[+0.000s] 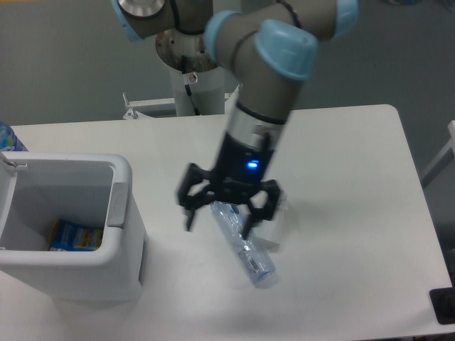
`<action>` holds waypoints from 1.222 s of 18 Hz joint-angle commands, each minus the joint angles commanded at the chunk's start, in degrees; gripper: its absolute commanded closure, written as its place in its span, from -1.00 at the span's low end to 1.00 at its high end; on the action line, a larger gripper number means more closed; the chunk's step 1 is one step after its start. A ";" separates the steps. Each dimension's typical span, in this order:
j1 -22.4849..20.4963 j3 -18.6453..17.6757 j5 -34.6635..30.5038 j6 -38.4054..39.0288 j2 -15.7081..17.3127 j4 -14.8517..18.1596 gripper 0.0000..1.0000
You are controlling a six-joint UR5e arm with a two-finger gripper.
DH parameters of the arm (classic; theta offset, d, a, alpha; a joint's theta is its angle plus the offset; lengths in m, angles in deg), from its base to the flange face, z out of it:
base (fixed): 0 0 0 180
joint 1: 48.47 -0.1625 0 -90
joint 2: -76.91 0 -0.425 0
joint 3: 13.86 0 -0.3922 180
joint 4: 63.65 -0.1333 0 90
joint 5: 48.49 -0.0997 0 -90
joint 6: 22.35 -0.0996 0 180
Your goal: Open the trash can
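Note:
The white trash can (126,273) stands at the table's left front, its lid swung up so the inside shows. A blue packet (75,235) lies at its bottom. The grey push tab (118,205) sits on its right rim. My gripper (220,220) hangs open to the right of the can, well apart from it, with nothing between its fingers. It hovers over a clear plastic bottle (247,249) lying on the table.
A crumpled clear plastic item (277,226) lies just right of the bottle, partly behind the gripper. A blue-patterned object (8,137) peeks in at the left edge. A black object (443,305) sits at the table's front right corner.

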 joint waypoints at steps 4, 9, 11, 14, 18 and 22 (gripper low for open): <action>-5.02 -0.35 -6.48 -17.48 -3.43 -0.09 -1.00; -6.61 -0.35 -23.10 -31.85 -5.89 0.96 -1.00; -6.00 -0.44 -25.66 -31.85 -6.60 1.23 -1.00; -5.38 -0.53 -30.31 -33.60 -6.86 1.40 -1.00; -4.68 -0.09 -33.84 -39.22 -7.13 2.98 -1.00; -4.85 1.66 -33.32 -42.05 -6.51 5.18 -1.00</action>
